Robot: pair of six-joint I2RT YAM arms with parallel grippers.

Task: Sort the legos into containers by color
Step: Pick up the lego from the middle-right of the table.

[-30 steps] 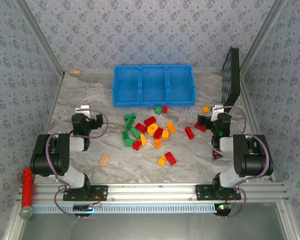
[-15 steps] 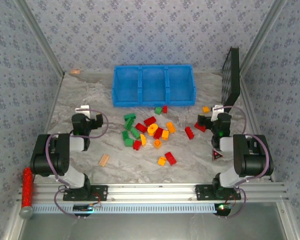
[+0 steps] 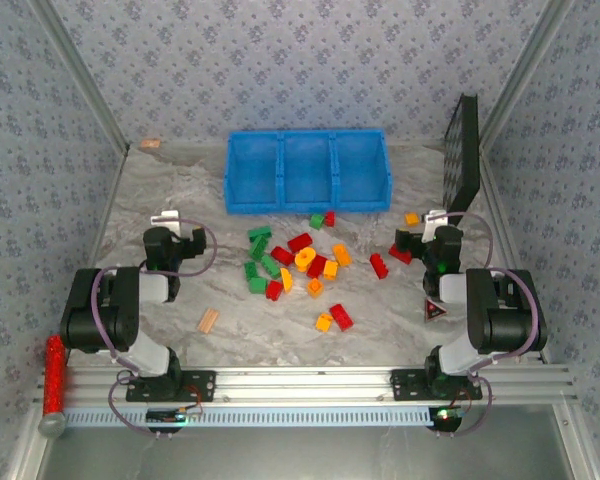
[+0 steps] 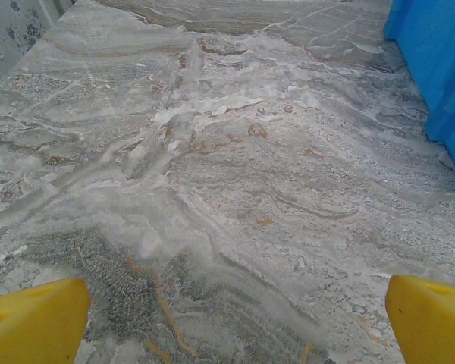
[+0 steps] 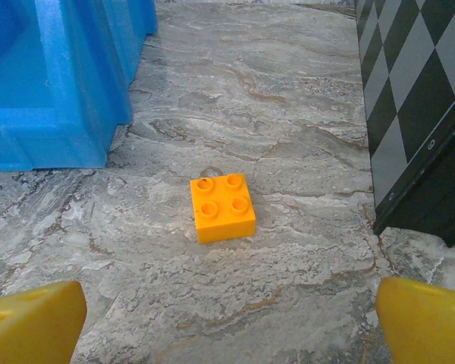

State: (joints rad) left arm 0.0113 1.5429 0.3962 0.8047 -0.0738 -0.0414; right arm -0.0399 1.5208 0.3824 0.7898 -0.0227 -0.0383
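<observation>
Legos (image 3: pixel 300 265) lie scattered mid-table on the marble table (image 3: pixel 180 180), with the blue bin (image 3: pixel 308 170) and its three compartments at twelve o'clock from the pile. At nine o'clock of the pile the left gripper (image 4: pixel 235 322) hangs over bare marble, its yellow fingers (image 4: pixel 34 318) spread wide and holding nothing. At three o'clock the right gripper (image 5: pixel 227 322) is equally spread, with an orange brick (image 5: pixel 222 206) lying just ahead of it, between the bin and the black grid panel (image 5: pixel 417 114).

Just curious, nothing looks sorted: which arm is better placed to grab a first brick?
Right, probably: the right gripper, open, faces an orange brick straight ahead, near the blue bin. The left gripper faces bare table.
</observation>
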